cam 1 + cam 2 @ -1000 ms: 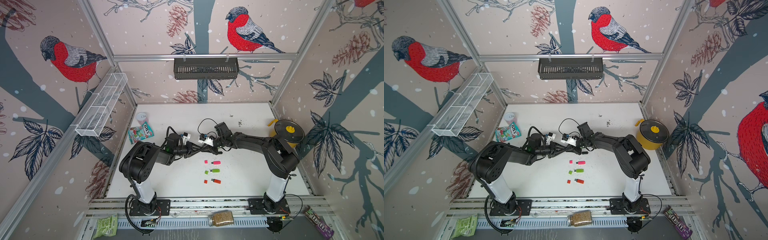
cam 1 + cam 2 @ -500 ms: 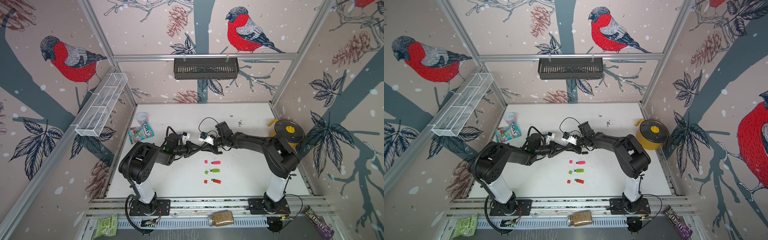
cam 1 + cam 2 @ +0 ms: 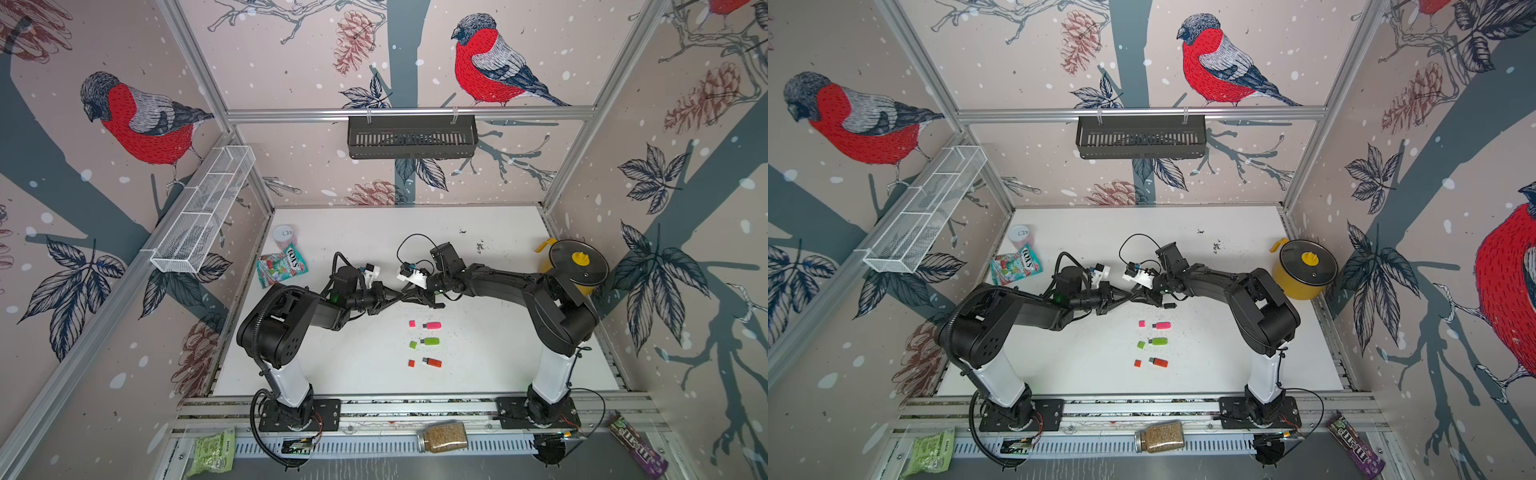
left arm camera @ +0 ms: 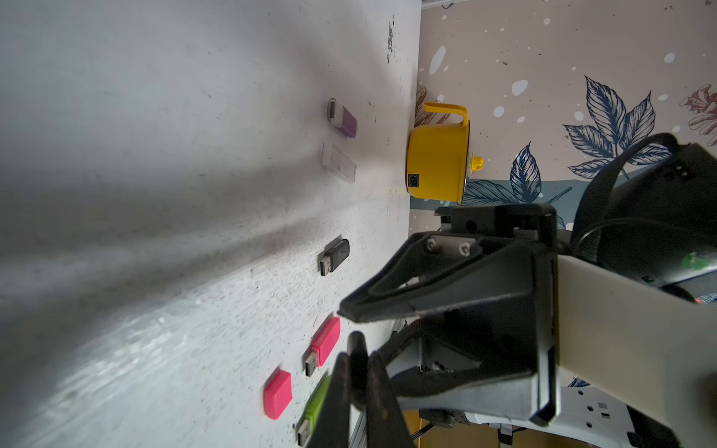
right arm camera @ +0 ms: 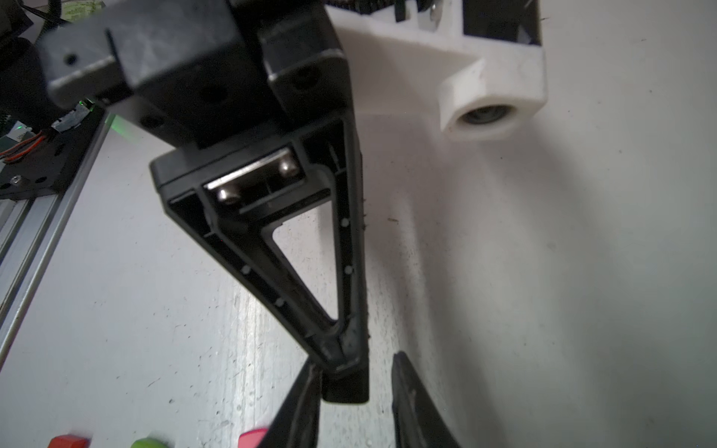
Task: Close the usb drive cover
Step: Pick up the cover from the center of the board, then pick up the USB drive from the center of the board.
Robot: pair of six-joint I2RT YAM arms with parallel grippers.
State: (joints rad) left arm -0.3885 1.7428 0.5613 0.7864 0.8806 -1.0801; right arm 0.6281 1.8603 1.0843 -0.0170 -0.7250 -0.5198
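Both arms meet tip to tip over the middle of the bench (image 3: 353, 357). The left claw (image 3: 400, 296) is clamped tight on the black cap (image 4: 356, 351). In the left wrist view the cap stands pinched between its 2 fingers at the lower centre of the frame.

The right claw (image 3: 410, 297) faces it with its jaws narrowly parted. At the bottom centre of the right wrist view, the black cap (image 5: 345, 388) sits in that gap, close beside 1 finger and with clear space to the other. The right claw grips nothing.

In both top views the black drive (image 3: 441, 306) lies flat on the bench just right of and slightly below the 2 claw tips, beside the right arm's wrist and apart from both claws. In the left wrist view the black drive (image 4: 335, 254) shows at mid-frame with its plug bare, above the held cap.

Below the claws in the top views, 3 uncapped drives lie in a column, each with its cap just to its left:
- pink drive (image 3: 433, 325) and pink cap (image 3: 412, 323)
- green drive (image 3: 431, 341) and green cap (image 3: 413, 345)
- red drive (image 3: 433, 363) and red cap (image 3: 411, 363)

In the upper centre of the left wrist view, a purple drive (image 4: 343, 120) and a clear cap (image 4: 338, 162) lie near a yellow pot (image 4: 434, 166).
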